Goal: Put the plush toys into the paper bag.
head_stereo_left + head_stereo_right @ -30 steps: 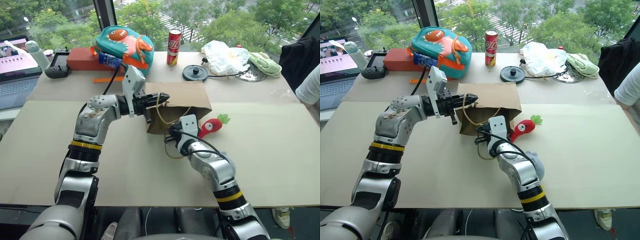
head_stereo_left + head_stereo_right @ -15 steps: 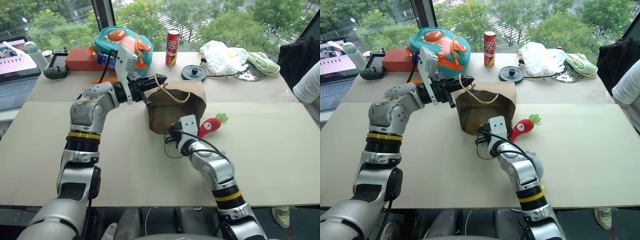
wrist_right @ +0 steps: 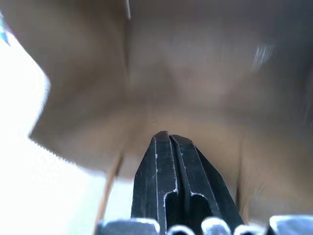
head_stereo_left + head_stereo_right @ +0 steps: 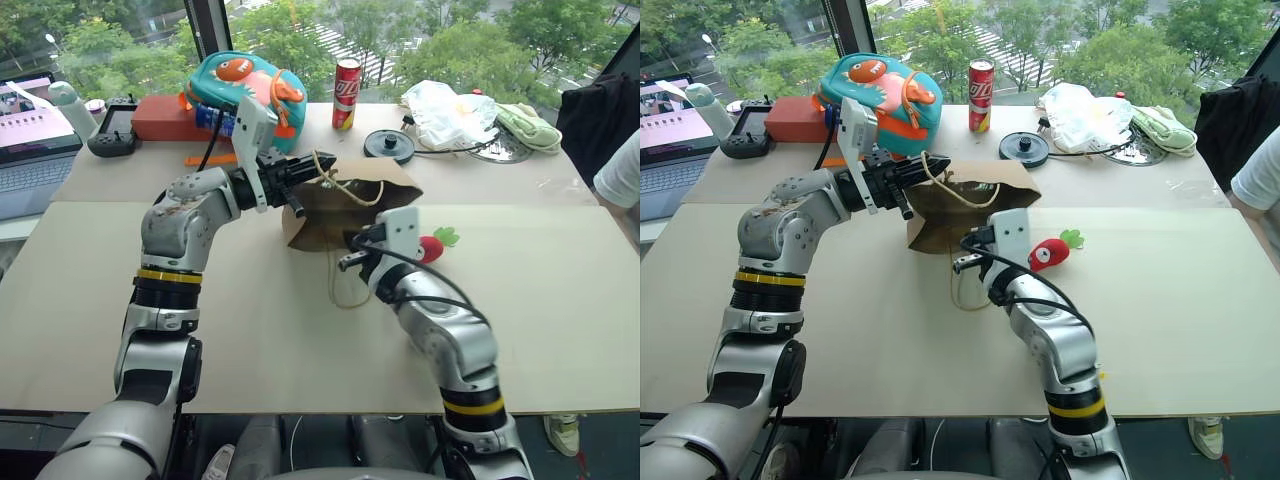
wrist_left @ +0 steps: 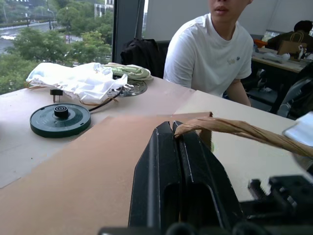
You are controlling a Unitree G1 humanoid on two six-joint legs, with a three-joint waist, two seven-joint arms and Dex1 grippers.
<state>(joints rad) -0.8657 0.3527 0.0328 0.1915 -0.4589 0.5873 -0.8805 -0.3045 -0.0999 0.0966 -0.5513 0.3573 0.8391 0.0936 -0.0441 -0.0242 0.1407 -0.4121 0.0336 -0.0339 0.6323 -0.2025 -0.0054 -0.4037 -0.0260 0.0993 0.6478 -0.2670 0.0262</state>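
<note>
The brown paper bag (image 4: 360,195) lies on its side mid-table with its mouth toward me. My left gripper (image 4: 305,180) is shut on the bag's upper cord handle (image 5: 230,128) and holds it up. At the bag's mouth my right gripper (image 4: 352,258) hovers shut, pointing into the brown inside (image 3: 195,73), with nothing visible between its fingers. The lower handle loop (image 4: 345,290) hangs just under it. A red radish plush toy (image 4: 432,245) with green leaves lies on the table right of the bag, behind my right wrist.
Along the back edge stand a teal-and-orange fish backpack (image 4: 245,85), a red can (image 4: 347,95), a black disc (image 4: 390,146), a white plastic bag (image 4: 450,112) and a green cloth (image 4: 530,125). A laptop (image 4: 30,140) is far left. A person (image 5: 210,54) sits at the right.
My right gripper has risen from the table to the bag's mouth. My left gripper lifted the upper handle a second ago and has since held still; the mouth now looks flatter.
</note>
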